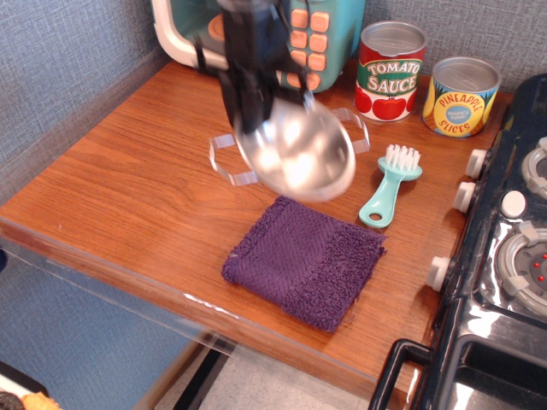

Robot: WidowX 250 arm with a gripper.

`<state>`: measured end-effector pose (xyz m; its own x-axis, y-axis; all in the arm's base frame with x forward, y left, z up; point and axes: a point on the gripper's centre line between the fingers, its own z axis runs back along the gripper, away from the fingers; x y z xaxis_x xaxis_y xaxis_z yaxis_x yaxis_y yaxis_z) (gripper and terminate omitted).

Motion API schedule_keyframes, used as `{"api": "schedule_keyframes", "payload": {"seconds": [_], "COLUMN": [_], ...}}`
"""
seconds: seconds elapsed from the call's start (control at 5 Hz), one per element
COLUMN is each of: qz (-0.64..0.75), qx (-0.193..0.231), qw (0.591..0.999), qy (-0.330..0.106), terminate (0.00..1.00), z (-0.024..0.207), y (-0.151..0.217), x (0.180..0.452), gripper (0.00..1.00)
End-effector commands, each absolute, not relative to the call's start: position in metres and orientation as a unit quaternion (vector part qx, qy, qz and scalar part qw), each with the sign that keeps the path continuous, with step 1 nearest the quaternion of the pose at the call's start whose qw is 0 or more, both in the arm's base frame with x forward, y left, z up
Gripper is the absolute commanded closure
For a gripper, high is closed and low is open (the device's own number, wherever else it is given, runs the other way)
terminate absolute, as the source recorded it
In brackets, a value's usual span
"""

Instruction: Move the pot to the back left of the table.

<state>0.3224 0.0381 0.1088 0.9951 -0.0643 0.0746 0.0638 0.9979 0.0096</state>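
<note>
The shiny steel pot (pixel 301 154) hangs tilted in the air above the middle of the wooden table (pixel 128 179), motion-blurred, its wire loop handles sticking out left and right. My gripper (pixel 253 120) is shut on the pot's back-left rim and holds it well above the purple cloth (pixel 303 260). The arm rises out of the top of the frame.
A teal toy microwave (pixel 320 38) stands at the back. A tomato sauce can (pixel 391 71) and a pineapple can (pixel 461 96) stand back right. A teal brush (pixel 390 186) lies right of the pot. The black toy stove (pixel 500 256) fills the right side.
</note>
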Motion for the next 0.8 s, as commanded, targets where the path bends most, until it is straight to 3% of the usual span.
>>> {"api": "schedule_keyframes", "payload": {"seconds": [0.0, 0.6], "qz": [0.067, 0.138], "qx": [0.02, 0.062], "qw": [0.997, 0.988], "qy": [-0.044, 0.007], "terminate": [0.0, 0.0], "z": [0.118, 0.079], "y": [0.139, 0.2], "x": [0.359, 0.371], "gripper": [1.0, 1.0]}}
